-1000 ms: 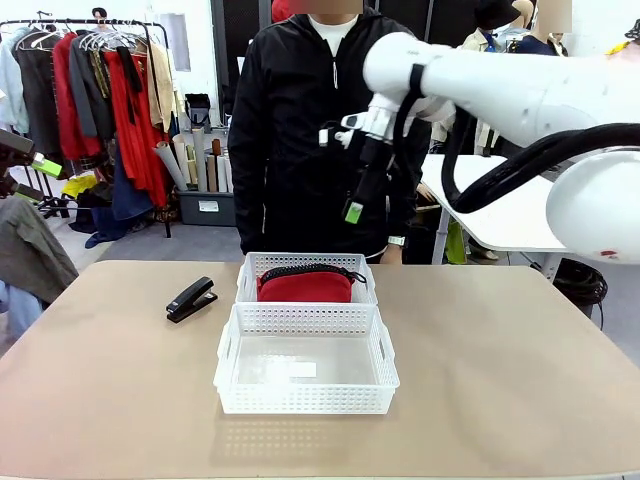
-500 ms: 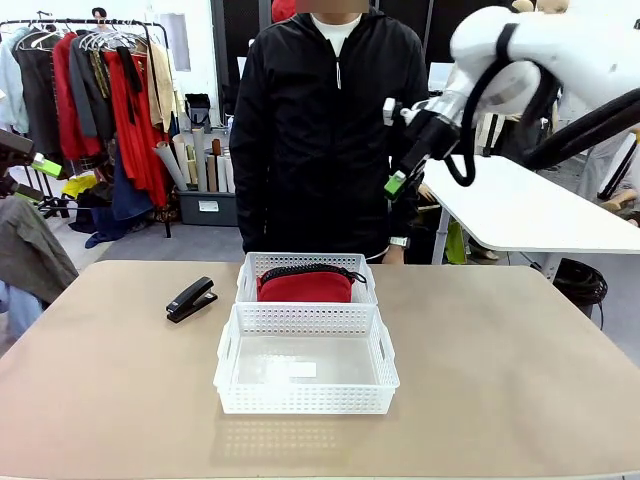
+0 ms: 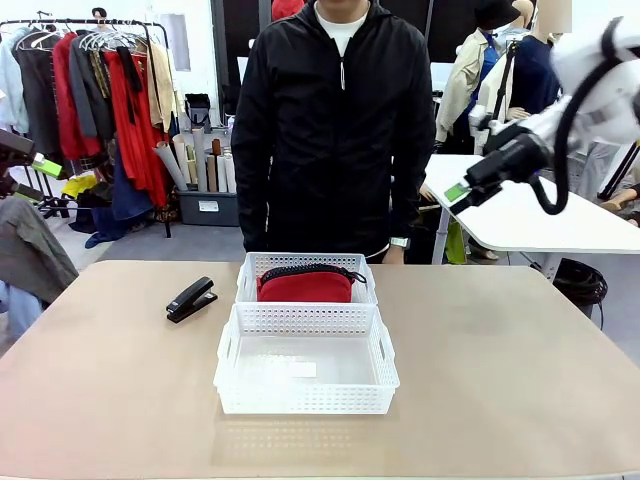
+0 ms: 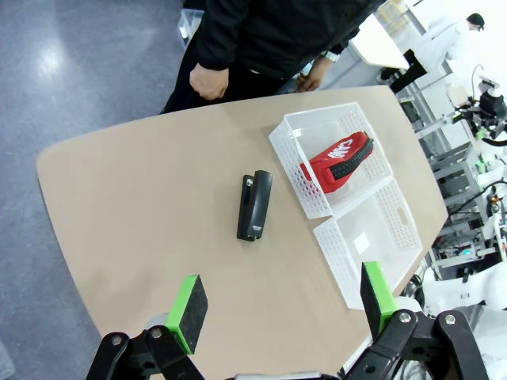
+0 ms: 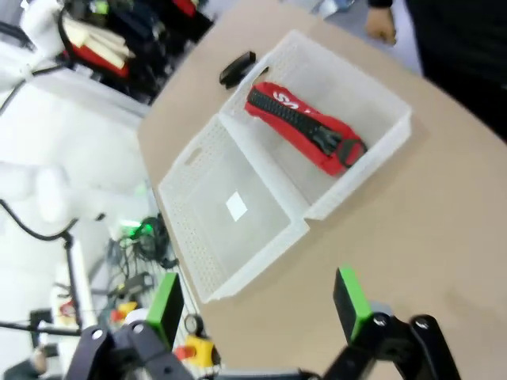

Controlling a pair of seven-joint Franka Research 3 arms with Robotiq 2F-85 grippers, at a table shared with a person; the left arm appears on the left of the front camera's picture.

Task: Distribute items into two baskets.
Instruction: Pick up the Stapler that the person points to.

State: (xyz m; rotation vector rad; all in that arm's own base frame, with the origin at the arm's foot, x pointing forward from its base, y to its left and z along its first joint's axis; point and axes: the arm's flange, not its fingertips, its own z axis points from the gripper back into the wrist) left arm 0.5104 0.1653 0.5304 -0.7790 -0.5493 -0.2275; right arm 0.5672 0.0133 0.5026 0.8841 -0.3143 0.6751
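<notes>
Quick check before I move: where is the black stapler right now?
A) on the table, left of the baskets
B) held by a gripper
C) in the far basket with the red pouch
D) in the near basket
A: the stapler lies flat on the table, left of the far basket that holds the red pouch.

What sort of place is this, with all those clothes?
Probably a robot test lab, not a shop: a white robot arm by the tan table, with a rack of clothes behind.
</notes>
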